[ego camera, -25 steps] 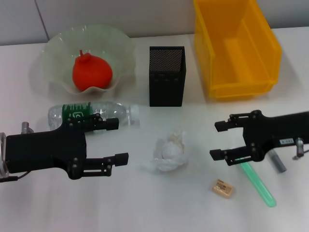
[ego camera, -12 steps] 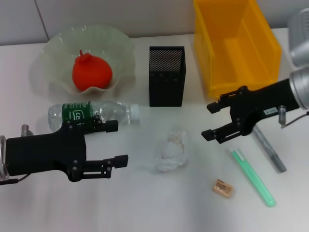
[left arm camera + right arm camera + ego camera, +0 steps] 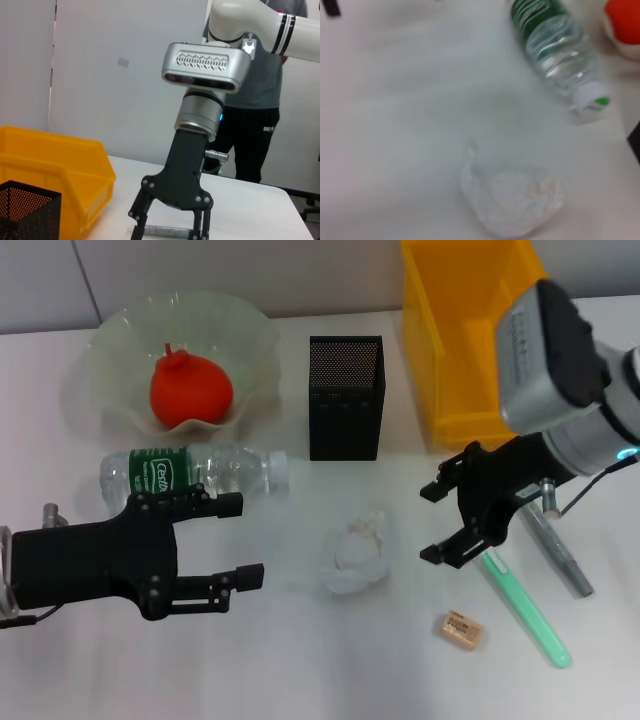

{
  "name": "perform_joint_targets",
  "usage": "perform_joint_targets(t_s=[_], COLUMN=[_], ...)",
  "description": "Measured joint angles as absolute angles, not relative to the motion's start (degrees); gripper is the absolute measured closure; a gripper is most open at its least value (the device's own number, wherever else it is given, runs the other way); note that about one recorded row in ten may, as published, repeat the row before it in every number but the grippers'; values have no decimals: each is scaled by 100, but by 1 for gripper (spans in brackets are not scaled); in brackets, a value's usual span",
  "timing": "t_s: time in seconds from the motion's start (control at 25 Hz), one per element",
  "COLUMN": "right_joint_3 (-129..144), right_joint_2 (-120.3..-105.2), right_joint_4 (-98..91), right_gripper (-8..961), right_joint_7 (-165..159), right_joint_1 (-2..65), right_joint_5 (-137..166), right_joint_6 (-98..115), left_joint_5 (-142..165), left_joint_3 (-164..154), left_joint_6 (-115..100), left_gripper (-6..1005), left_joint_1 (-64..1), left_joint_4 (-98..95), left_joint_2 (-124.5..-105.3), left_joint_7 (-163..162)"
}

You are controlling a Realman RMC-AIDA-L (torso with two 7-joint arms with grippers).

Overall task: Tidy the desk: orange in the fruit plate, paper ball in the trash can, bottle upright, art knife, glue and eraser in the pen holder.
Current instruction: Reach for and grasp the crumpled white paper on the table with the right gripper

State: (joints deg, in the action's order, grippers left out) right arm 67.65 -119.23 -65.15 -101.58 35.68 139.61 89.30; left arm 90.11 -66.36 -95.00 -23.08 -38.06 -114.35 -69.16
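The orange (image 3: 190, 390) lies in the frilled fruit plate (image 3: 110, 340). A clear bottle (image 3: 190, 472) with a green label lies on its side, also seen in the right wrist view as the bottle (image 3: 555, 45). The paper ball (image 3: 355, 550) sits mid-desk, and it shows again as the paper ball (image 3: 512, 200). My right gripper (image 3: 430, 523) hangs open just right of it, tilted down. Under that arm lie the green art knife (image 3: 525, 605) and the grey glue (image 3: 560, 550). The tan eraser (image 3: 462, 629) rests near the front. My left gripper (image 3: 243, 538) is open, in front of the bottle.
A black mesh pen holder (image 3: 345, 395) stands at the back centre. Right of it is the yellow trash can (image 3: 490, 340). The left wrist view shows the right arm's gripper (image 3: 170, 220) beside the yellow trash can (image 3: 55, 170), with a person standing behind the desk.
My right arm has tilted over, bringing its open gripper left toward the paper ball. The left gripper has hardly moved.
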Motion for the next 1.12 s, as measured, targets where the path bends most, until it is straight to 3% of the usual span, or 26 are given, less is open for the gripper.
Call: perform_joint_targets(t_s=[1.12], right_joint_3=[7365], right_joint_2=[-11944], right_joint_4=[-6348], right_gripper=[152], right_joint_7=[-10745], right_joint_1=[4135], right_joint_5=[13712], right_joint_6=[8671], left_joint_5=[9018], left_joint_3=[-6630], left_joint_6=[-9428], left_gripper=[184], left_joint_1=[-2247], left_joint_4=[-3825], left_joint_2=[-11522], left_joint_7=[-6838])
